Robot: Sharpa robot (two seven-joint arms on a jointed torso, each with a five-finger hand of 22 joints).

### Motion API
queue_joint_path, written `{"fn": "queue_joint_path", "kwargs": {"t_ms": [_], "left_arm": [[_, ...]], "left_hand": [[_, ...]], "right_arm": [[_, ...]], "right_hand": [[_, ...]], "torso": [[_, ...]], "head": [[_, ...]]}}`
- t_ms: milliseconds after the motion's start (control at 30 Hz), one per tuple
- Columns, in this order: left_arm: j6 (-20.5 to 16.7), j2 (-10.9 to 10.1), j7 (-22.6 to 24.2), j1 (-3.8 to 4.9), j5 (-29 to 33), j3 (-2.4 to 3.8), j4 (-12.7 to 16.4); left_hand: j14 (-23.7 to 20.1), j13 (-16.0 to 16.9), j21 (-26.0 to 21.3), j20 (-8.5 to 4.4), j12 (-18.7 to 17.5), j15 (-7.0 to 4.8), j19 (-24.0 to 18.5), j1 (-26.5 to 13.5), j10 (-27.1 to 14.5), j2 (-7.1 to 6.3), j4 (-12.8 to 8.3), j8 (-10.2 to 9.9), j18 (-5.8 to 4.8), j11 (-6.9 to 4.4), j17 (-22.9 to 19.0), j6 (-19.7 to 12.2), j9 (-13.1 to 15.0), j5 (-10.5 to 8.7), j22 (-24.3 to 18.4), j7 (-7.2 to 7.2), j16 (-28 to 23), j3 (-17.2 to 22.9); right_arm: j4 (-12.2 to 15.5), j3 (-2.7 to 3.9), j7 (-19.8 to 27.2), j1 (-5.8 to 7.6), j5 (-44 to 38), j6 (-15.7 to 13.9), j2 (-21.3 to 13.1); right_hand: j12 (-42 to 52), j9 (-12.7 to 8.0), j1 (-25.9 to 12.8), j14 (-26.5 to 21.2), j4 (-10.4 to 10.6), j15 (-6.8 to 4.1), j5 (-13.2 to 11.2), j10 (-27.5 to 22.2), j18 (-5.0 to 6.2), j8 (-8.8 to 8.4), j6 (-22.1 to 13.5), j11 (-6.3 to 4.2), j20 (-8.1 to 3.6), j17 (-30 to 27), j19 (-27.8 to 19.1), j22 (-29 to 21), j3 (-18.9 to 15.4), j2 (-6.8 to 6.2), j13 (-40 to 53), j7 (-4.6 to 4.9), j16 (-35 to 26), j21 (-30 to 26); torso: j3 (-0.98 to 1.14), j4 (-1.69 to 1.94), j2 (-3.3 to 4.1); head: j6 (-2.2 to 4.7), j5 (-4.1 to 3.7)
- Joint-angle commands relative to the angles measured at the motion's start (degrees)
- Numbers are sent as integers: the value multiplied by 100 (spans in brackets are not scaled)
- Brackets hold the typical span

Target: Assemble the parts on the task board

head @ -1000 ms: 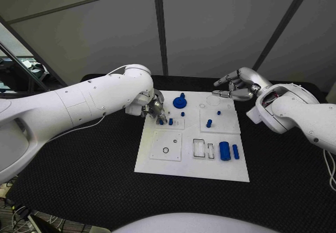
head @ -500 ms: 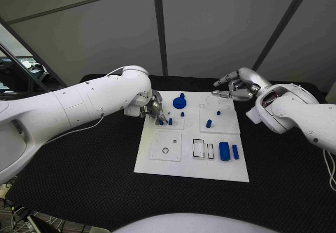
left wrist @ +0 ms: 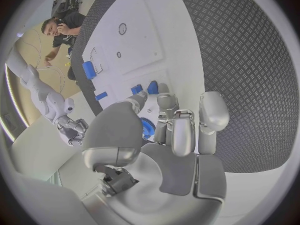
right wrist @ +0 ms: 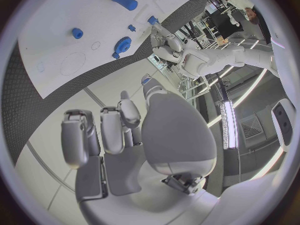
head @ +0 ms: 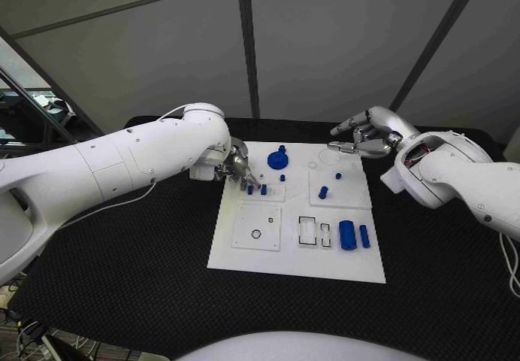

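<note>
The white task board (head: 298,259) lies mid-table. My left hand (head: 237,171) hovers over its far left corner, fingers stretched out with their tips just above two small upright blue pegs (head: 250,189) (head: 264,189), holding nothing. The left wrist view has those pegs (left wrist: 137,89) just past the fingertips (left wrist: 164,91), and the blue gear (left wrist: 147,127) behind them. The gear (head: 279,158) stands near the far edge. My right hand (head: 367,131) hangs above the table beyond the far right corner, fingers curled in on nothing. The right wrist view looks down on the gear (right wrist: 122,45).
More blue pegs (head: 323,192) (head: 338,175) stand on the board's right half. A thick blue cylinder (head: 347,234) and a thin blue bar (head: 364,235) lie near its right edge, beside rectangular slots (head: 309,228). Black matting (head: 130,256) surrounds the board.
My left hand has barely moved, staying over the two pegs. The right hand has stayed still.
</note>
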Motion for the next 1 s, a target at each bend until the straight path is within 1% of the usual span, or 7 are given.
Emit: {"fn": "queue_joint_path", "kwargs": {"t_ms": [33, 533, 600, 700, 767, 867, 1000], "left_arm": [[-446, -30, 260, 11, -109, 36, 24], [-956, -258, 543, 11, -22, 249, 180], [-1155, -316, 679, 11, -21, 280, 240], [-1700, -406, 1168, 11, 18, 308, 372], [-2161, -449, 1645, 9, 89, 291, 467], [-2894, -493, 2448, -32, 157, 206, 617], [-3667, -490, 3284, -160, -1, 109, 728]], "left_hand": [[486, -17, -32, -10, -39, -4, 28, 45, -53, -103, 167, -29, -72, 10, 1048, 31, -11, -28, 385, 22, -29, -67], [450, -206, -206, -7, -308, 1, -36, 310, -194, -173, 368, -100, -41, 32, 941, -24, -43, -28, 321, 48, -131, -180], [416, -466, -316, -4, -670, 6, -85, 459, -358, -140, 317, -145, -21, 46, 842, -86, -63, -27, 275, 70, -224, -143], [136, -1051, -1382, 47, -1509, 84, -600, 1020, -859, -45, 59, -340, 161, 135, 200, -316, -197, -6, -188, 169, -872, 34], [-471, -1338, -2959, 146, -1938, 241, -1490, 1591, -1315, -1, -280, -605, 377, 287, -737, -535, -460, 19, -896, 356, -1946, 315], [-1841, -2010, -3573, 328, -2598, 451, -1993, 2150, -1607, -155, -670, -1021, 329, 417, -2587, -711, -1042, 41, -1243, 481, -4167, 673], [-2012, -2634, -3833, 432, -3084, 545, -2080, 2369, -1714, -281, -885, -1301, 337, 590, -2892, -762, -1523, 11, -1412, 488, -4525, 786]], "right_arm": [[1, 3, 65, 6, 12, 2, 5], [-11, 3, 66, -3, 12, 2, 3], [-8, 3, 66, -3, 12, -2, -3], [-3, 3, 66, -3, 12, -11, -11], [-2, 3, 70, -3, 12, -21, -14], [-2, 3, 87, -3, 17, -47, -17], [-4, 2, 105, -3, 22, -69, -14]], "right_hand": [[1, -8, -39, 240, -20, -45, 0, -14, 36, -21, 24, -22, -31, -7, 331, 1075, 1, 18, -7, 3, -22, -20], [1, -8, -39, 240, -20, -45, 0, -14, 36, -21, 24, -22, -31, -7, 331, 1075, 1, 18, -7, 3, -22, -20], [1, -8, -39, 240, -20, -45, 0, -14, 36, -21, 24, -22, -31, -7, 331, 1075, 1, 18, -7, 3, -22, -20], [0, -8, -39, 239, -20, -45, 0, -15, 36, -21, 23, -22, -31, -7, 330, 1073, 1, 18, -7, 3, -23, -22], [-5, -9, -39, 239, -22, -45, 1, -18, 39, -21, 22, -22, -31, -10, 324, 1064, 1, 19, -12, 3, -25, -30], [-20, -8, -39, 236, -22, -45, 1, -25, 45, -20, 23, -22, -31, -23, 310, 1041, 1, 19, -25, 3, -34, -50], [-39, -7, -35, 231, -27, -45, 2, -36, 54, -16, 32, -23, -30, -41, 290, 1010, 2, 17, -42, 1, -47, -76]], "torso": [[3, -1, -4], [5, 0, -1], [8, 2, -2], [14, 8, -3], [14, 0, -1], [5, 1, 7], [-4, -6, 8]], "head": [[8, 2], [49, -14], [56, -24], [82, -48], [108, -72], [163, -124], [214, -171]]}}
